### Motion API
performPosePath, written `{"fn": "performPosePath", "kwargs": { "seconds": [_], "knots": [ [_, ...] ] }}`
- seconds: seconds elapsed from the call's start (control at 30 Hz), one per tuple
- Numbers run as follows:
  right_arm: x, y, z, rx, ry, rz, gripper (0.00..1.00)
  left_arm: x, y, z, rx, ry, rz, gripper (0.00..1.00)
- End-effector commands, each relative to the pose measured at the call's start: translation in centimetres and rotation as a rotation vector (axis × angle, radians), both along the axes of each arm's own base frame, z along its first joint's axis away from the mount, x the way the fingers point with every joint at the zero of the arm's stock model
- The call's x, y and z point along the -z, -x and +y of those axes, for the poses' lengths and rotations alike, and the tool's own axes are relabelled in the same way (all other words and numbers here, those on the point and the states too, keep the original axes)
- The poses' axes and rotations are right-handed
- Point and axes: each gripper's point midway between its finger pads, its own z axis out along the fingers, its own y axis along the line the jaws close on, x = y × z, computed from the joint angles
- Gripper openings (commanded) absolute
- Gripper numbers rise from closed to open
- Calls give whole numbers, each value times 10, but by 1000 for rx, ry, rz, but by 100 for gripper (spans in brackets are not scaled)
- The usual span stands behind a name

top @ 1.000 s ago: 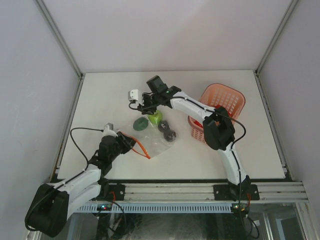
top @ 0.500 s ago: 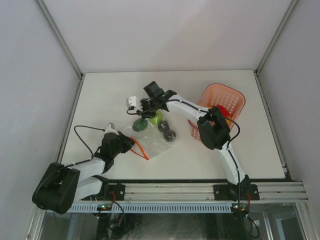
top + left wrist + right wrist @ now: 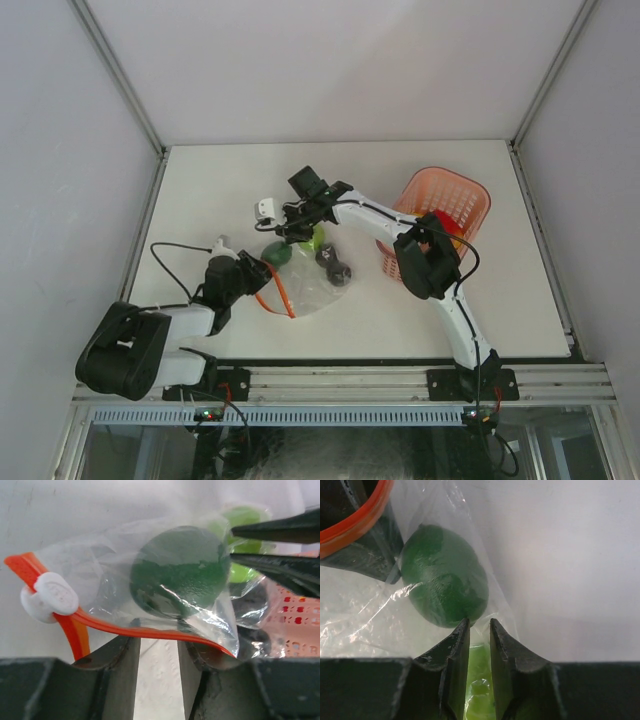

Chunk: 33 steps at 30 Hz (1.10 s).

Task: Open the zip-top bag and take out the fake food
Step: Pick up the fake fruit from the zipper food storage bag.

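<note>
The zip-top bag [image 3: 305, 287] lies flat mid-table, its orange-red zip strip [image 3: 277, 297] towards my left arm. In it are a dark green fruit [image 3: 278, 254] and blackish pieces [image 3: 335, 263]; a light green one [image 3: 316, 237] lies at its far edge. My left gripper [image 3: 262, 282] is at the zip edge. Its jaws stand a narrow gap apart, and the strip [image 3: 150, 632] with its white slider [image 3: 49, 597] lies across the tips [image 3: 157, 637]. My right gripper [image 3: 288, 232] is at the bag's far end, jaws nearly closed, with bag film between the tips [image 3: 479, 622] beside the dark green fruit [image 3: 445, 582].
A pink basket [image 3: 455, 190] stands at the right with a red piece [image 3: 441, 222] inside. The right arm reaches across from the basket side to the bag. Table edges and frame posts run along both sides.
My left gripper has moved slightly forward at the zip strip. My right gripper has come down towards the bag's far end.
</note>
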Motion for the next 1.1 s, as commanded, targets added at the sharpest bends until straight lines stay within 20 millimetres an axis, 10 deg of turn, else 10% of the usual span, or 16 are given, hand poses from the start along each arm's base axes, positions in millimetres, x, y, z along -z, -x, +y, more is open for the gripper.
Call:
{"fn": "performPosePath", "kwargs": {
  "seconds": [0.0, 0.27, 0.73, 1.07],
  "knots": [
    [-16, 13, 1, -34, -27, 20, 22, -41, -30, -1, -44, 51, -145, 44],
    [-11, 20, 0, -42, -24, 59, 22, -36, -34, -5, -25, 47, -142, 68],
    [-16, 47, 2, -145, -63, 159, 26, -44, -44, -6, -1, 14, -224, 76],
    [-36, 22, -1, -230, -143, 67, 53, -48, -43, -9, 36, 57, -242, 76]
  ]
}}
